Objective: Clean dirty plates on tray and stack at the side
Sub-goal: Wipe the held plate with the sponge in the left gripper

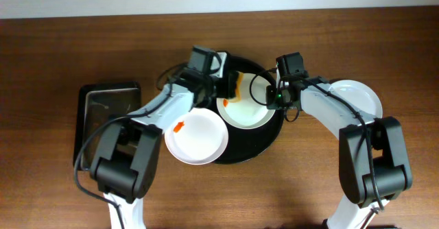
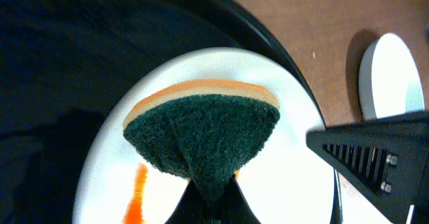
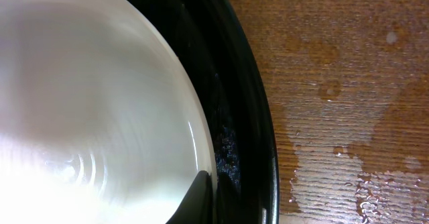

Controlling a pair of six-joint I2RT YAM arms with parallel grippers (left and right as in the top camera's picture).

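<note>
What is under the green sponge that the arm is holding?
A white plate lies under the sponge, an orange smear showing beside it; the plate sits in the black tray. The patch directly beneath the sponge is covered, so dirt there cannot be seen.

Sponge [image 2: 201, 127] masks a small part of the centre plate [image 2: 288, 177]; right arm [image 1: 336, 112] covers part of the right-hand plate [image 1: 363, 95].

The overhead camera is looking straight down from high above the tray [image 1: 258, 144], taking in the whole table [image 1: 55, 51]. The left wrist camera is peering past the sponge [image 2: 201, 130] across the tray's inside toward its rim, while the right wrist camera is sitting closer still over the tray's edge, facing down; all three are sharing the white plate [image 1: 248, 112] at the tray's middle.
</note>
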